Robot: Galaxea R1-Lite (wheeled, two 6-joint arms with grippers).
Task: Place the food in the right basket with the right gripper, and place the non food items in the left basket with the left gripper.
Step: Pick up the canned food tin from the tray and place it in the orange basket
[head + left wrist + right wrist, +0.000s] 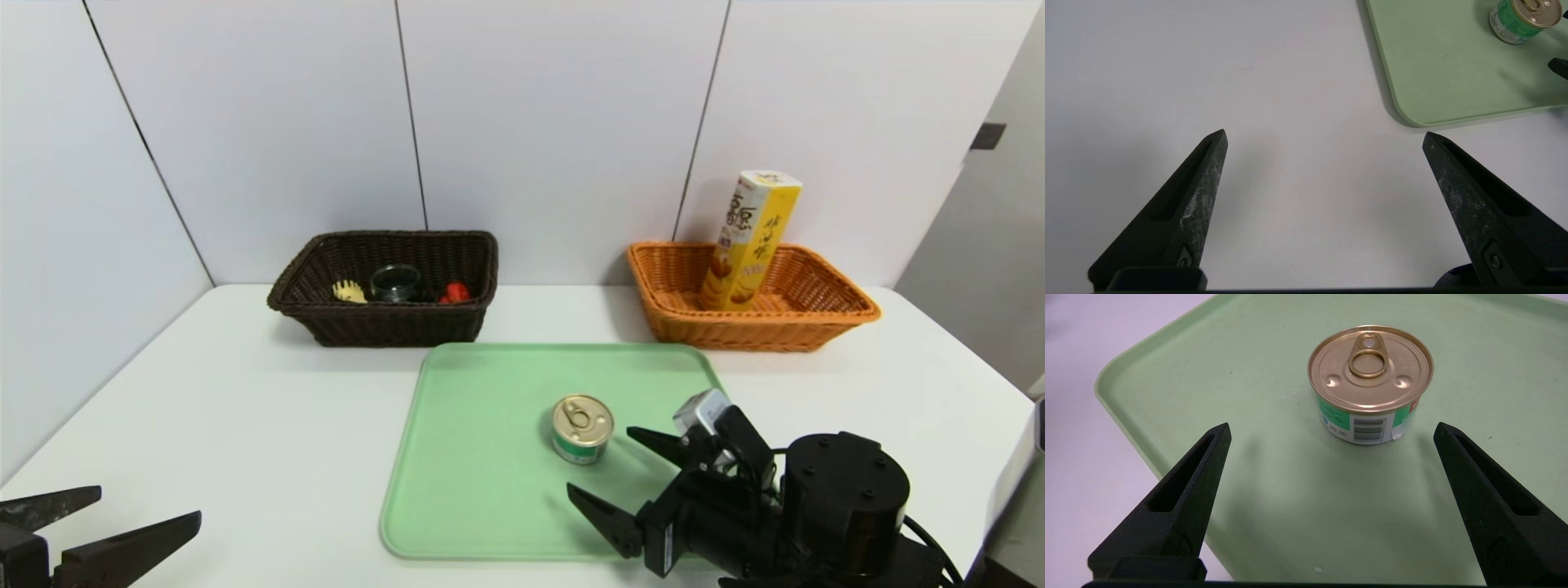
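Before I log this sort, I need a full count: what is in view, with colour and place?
tin: 1, gold lid, green-white label, upright on the tray
carton: 1, yellow, standing tilted in the orange basket
duck: 1, red, in the brown basket
pasta fork: 1, pale, in the brown basket
glass dish: 1, dark, in the brown basket between fork and duck
tray: 1, light green, table centre
brown basket: 1, dark brown, back left
orange basket: 1, orange-tan, back right
table: 1, white
left gripper: 1, black, open, over bare table near left
right gripper: 1, black, open, low over the tray, just short of the tin
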